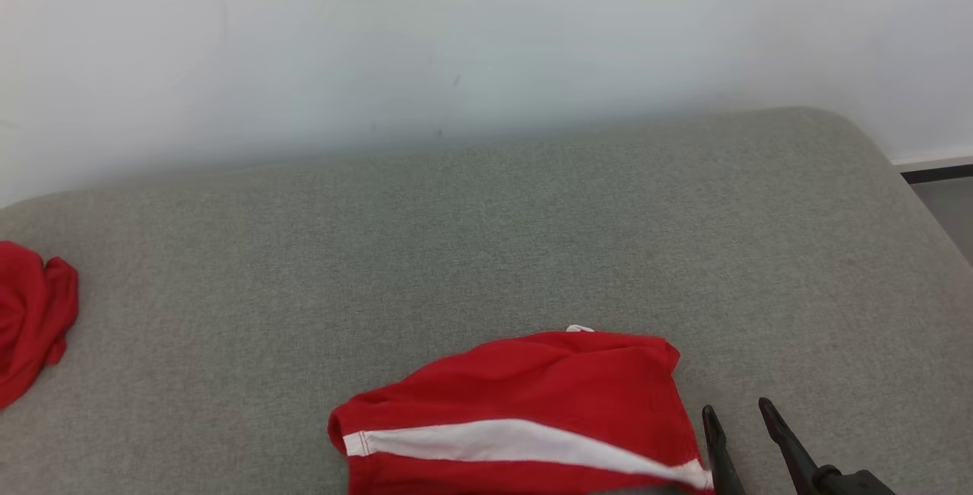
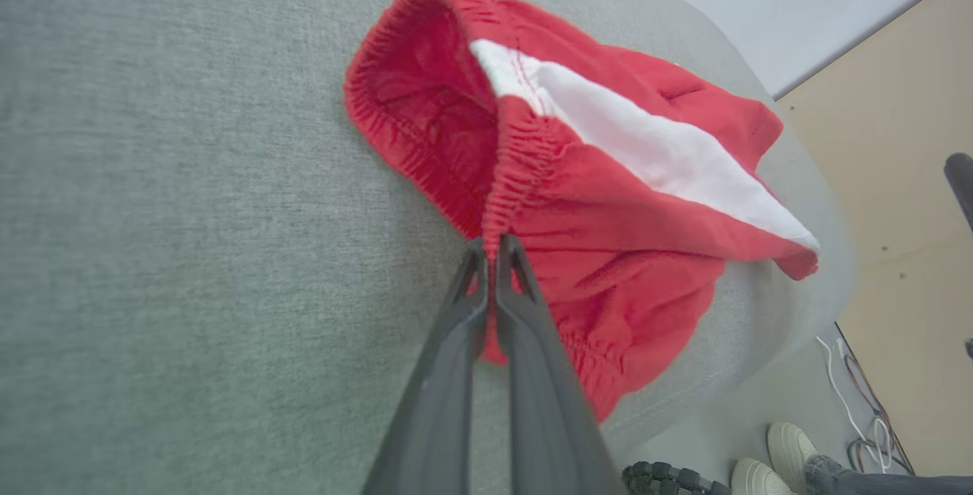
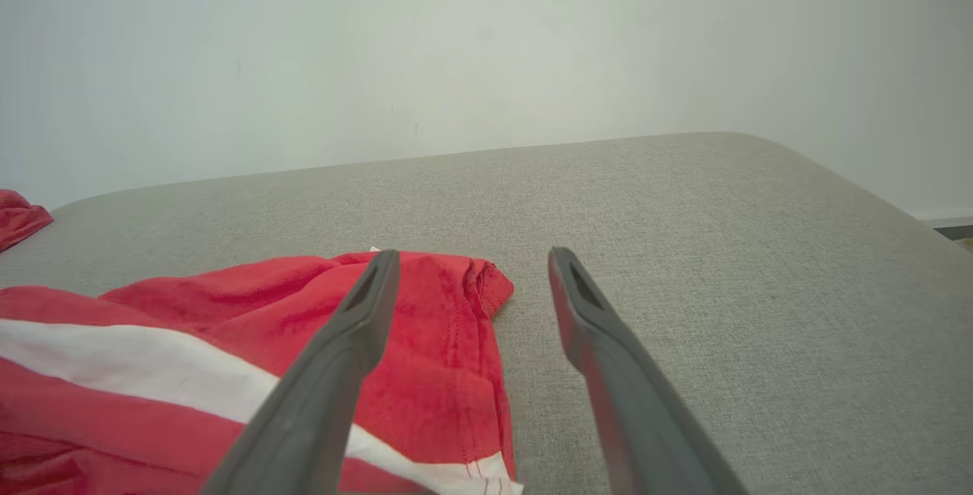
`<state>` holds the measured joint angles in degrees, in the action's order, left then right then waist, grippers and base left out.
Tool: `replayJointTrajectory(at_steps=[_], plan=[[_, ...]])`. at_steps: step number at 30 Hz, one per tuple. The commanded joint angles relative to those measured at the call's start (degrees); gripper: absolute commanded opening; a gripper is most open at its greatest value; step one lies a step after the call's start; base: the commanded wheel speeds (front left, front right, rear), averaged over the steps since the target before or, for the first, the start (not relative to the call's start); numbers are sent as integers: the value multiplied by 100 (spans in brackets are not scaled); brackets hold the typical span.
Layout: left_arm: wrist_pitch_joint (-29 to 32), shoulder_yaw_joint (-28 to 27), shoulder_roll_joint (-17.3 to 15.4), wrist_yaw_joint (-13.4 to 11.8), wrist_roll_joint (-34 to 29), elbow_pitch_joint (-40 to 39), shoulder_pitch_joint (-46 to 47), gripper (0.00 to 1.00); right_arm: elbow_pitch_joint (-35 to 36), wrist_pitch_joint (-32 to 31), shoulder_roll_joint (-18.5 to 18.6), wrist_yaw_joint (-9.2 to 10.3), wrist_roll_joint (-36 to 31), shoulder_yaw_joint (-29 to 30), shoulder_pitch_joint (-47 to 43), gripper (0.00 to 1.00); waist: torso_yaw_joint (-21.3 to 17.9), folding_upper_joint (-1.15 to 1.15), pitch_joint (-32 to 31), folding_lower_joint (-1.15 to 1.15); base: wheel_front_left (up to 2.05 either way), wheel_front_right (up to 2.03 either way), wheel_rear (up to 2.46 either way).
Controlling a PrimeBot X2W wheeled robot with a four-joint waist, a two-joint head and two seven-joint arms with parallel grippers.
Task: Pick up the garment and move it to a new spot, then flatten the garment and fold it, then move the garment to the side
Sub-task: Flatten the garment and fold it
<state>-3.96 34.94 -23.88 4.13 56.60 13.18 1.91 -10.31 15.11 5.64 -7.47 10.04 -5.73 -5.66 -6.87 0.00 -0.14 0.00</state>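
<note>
My left fingers (image 2: 511,261) are pinched tight on the shorts (image 1: 524,396), biting the gathered waistband (image 2: 508,168) right on its ridge, with red cloth squeezed up between the tips. My right fingers (image 1: 714,434) stand wide and hold nothing.

The shorts lie at the near edge of the bed (image 1: 486,236), a little right of the middle, and part of them seems to sag over that front edge. Their long axis runs across me, left to right, and the white stripe (image 1: 517,442) follows it, dipping slightly toward the right. The waistband is the left end, the one I hold; the leg hem (image 3: 486,282) is the right end.

That hem is what the next move turns on, I think. My right fingers sit just beside it on the right, with a thin strip of grey between in the head view. Looking along them, one finger lines up over the red cloth and the other over bare bed, so the hem corner falls between the two. How high they ride above the cloth I cannot tell. A short reach left and down should catch it, so both ends lift together.

Another red cloth (image 1: 34,312) lies well apart at the far left.
</note>
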Motion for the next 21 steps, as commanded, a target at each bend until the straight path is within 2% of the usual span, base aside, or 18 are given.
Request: replayJointTrajectory(at_steps=[1,4,10,11,12,21], plan=[[-45,7,-32,-92,-100,0,-79,0,-17,5,10,-6,18,-8,21,100,34,0,-3,0,0,0,0],[-48,58,-67,-352,-311,112,-58,0,-35,5,21,-6,34,-29,39,100,54,0,-6,0,0,0,0],[-262,28,26,-674,-522,328,34,0,-92,5,50,-6,63,-81,59,100,34,0,-10,0,0,0,0],[-335,14,31,-712,-565,366,48,84,-103,5,54,-6,71,-84,63,100,28,0,-11,0,0,0,0],[-381,12,52,-746,-581,409,31,100,-118,5,62,-6,84,-80,65,100,26,0,-13,0,0,0,0],[-1008,-275,131,-992,-814,554,-167,100,-191,-11,54,-6,101,-16,34,100,134,0,-91,0,0,0,0]])
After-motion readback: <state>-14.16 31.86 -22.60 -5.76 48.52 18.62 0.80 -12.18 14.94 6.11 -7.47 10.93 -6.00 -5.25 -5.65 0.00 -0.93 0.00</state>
